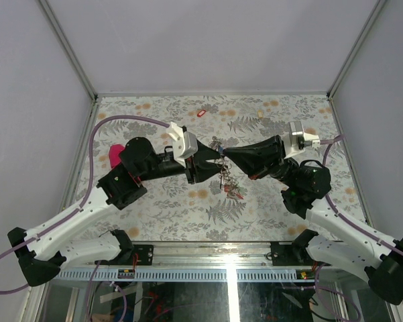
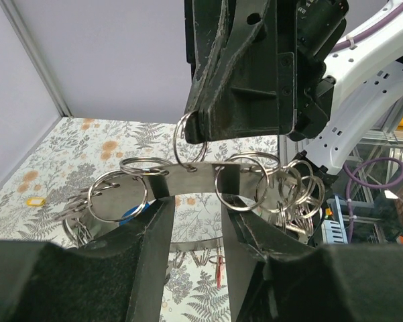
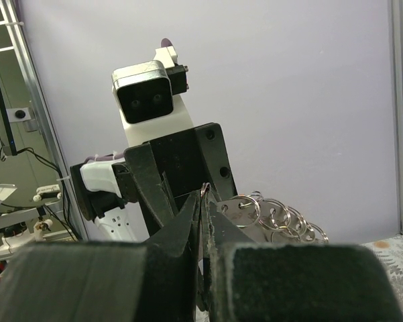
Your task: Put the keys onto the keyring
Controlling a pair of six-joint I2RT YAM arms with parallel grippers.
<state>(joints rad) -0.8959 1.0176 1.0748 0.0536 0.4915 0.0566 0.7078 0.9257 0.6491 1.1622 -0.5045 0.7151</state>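
Observation:
The keyring (image 1: 222, 169), a grey metal band fringed with small split rings and keys, hangs in the air at mid-table between both grippers. In the left wrist view its band (image 2: 194, 176) runs across the tips of my left gripper (image 2: 194, 188), whose jaws stand a narrow gap apart and hold it. My right gripper (image 2: 200, 131) comes in from the right, tilted upward, and is shut on a small split ring (image 2: 184, 144) that hangs in the band. In the right wrist view the right gripper (image 3: 202, 201) is pinched tight, with the ring's edge at its tip. Keys with red (image 2: 218, 268) and blue (image 2: 131, 213) tags dangle below.
A loose key with a red tag (image 1: 201, 113) and a cream tag (image 1: 260, 114) lie at the back of the fern-patterned table. A magenta cloth (image 1: 116, 155) lies at the left behind the left arm. Grey walls enclose three sides.

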